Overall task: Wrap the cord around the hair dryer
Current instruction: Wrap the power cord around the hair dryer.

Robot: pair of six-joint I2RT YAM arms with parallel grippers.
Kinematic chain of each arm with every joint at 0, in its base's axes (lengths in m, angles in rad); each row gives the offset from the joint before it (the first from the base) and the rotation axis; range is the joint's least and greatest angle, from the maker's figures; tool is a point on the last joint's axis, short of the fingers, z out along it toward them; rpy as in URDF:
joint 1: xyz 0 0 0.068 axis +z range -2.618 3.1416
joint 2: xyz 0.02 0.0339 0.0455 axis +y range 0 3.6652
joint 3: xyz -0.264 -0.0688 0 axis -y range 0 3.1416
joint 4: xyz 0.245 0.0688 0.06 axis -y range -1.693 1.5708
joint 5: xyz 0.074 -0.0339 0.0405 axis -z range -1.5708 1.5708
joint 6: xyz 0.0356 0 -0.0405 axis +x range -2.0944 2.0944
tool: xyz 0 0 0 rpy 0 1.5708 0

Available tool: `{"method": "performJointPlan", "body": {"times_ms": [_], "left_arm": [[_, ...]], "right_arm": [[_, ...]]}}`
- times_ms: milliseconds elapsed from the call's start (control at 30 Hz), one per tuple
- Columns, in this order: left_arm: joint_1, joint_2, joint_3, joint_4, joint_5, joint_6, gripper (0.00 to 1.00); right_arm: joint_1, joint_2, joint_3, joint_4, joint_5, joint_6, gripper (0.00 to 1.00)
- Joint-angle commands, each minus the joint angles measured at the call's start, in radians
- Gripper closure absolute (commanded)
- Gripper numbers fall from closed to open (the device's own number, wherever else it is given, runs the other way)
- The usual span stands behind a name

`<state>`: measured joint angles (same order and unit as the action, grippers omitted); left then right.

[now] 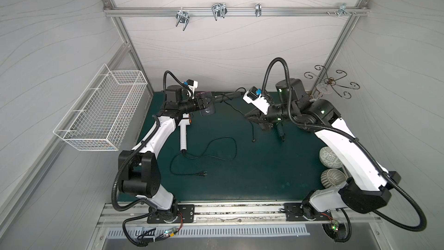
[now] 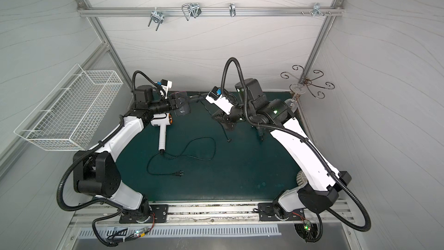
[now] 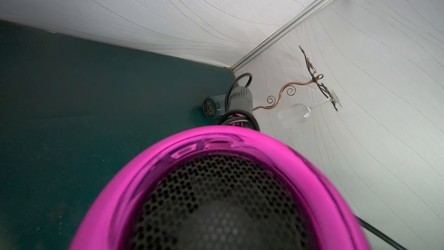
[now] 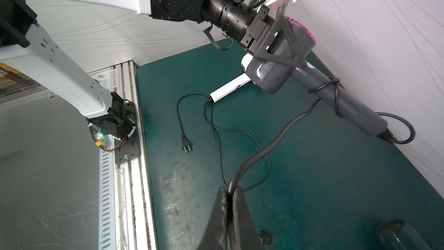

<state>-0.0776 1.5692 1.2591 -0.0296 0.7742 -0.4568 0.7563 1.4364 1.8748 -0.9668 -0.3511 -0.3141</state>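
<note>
The lower part of the picture is filled by the back end of the hair dryer point(image 3: 216, 188), seen very close and a little blurred. A shiny pink rim point(image 3: 125, 171) is seen around a black mesh point(image 3: 216, 215) full of small holes. Past it, the grey handle point(image 3: 240, 98) is seen, with the black cord point(image 3: 240, 75) looped at its ridged end. A small dark thing point(image 3: 211, 108) with a round grille is laid on the green worktop point(image 3: 84, 104), just beside the handle. A wine glass point(image 3: 292, 114) is hung from a curly wire stand point(image 3: 290, 85) near the white wall point(image 3: 168, 8).
</note>
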Motion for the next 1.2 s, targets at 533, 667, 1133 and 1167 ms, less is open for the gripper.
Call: {"method": "performJointPlan", "body": {"times_ms": [533, 667, 1133, 1167], "left_arm": [[-0.127, -0.171, -0.1, -0.263, -0.191, 0.226, 1.0], [-0.178, -0.203, -0.101, -0.36, -0.087, 0.283, 1.0], [-0.338, -0.217, 0.057, -0.517, 0.239, 0.37, 1.0], [-0.339, -0.222, 0.073, -0.513, 0.256, 0.365, 1.0]], "right_arm": [[-0.161, 0.134, 0.348, -0.133, 0.182, -0.293, 1.0], [-0.214, 0.191, 0.382, -0.08, 0.192, -0.324, 1.0], [-0.34, 0.348, 0.268, 0.001, -0.054, -0.265, 1.0], [-0.343, 0.346, 0.239, 0.004, -0.077, -0.261, 1.0]]}}
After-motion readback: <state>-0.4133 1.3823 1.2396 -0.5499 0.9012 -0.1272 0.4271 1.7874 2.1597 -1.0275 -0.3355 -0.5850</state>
